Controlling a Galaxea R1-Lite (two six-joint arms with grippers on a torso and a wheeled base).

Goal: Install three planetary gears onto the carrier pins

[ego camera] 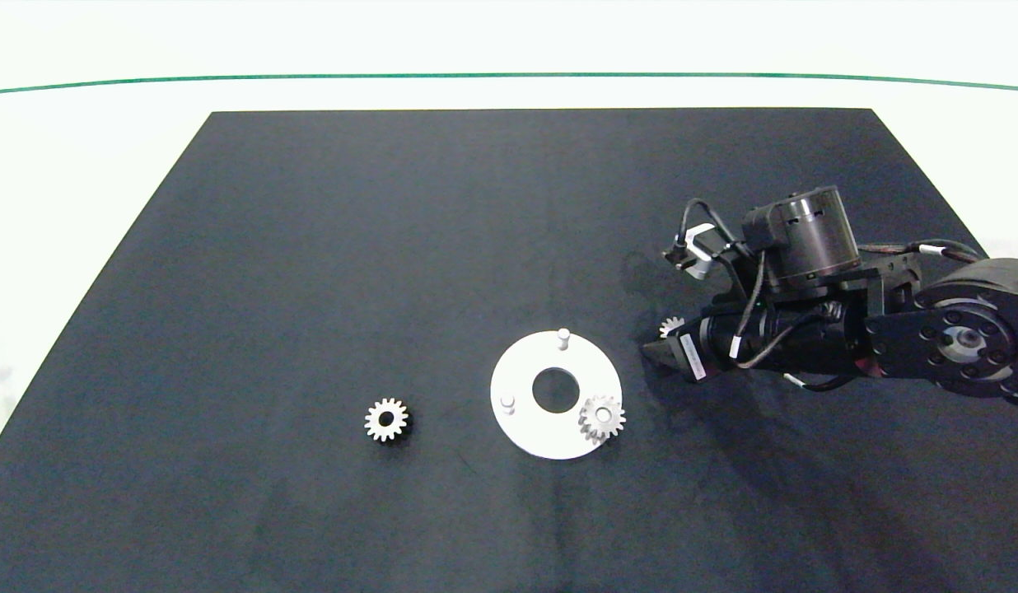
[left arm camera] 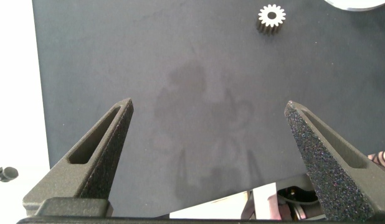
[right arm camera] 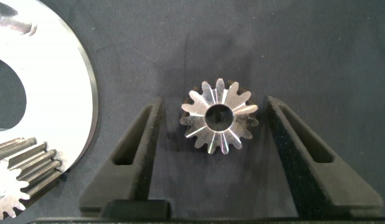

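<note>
Dark matte worktop (ego camera: 311,288) with pale surround and a thin green line beyond. Three small silvery gears: one (ego camera: 386,420) lying loose left of the white disc (ego camera: 521,387); one (ego camera: 601,417) seated on a disc pin; one (right arm camera: 218,116) flat on the worktop between the right gripper (right arm camera: 214,134) fingers, spread, not touching. Two pins bare (ego camera: 563,336) (ego camera: 507,403). Left gripper (left arm camera: 208,118) wide apart, nothing held.
</note>
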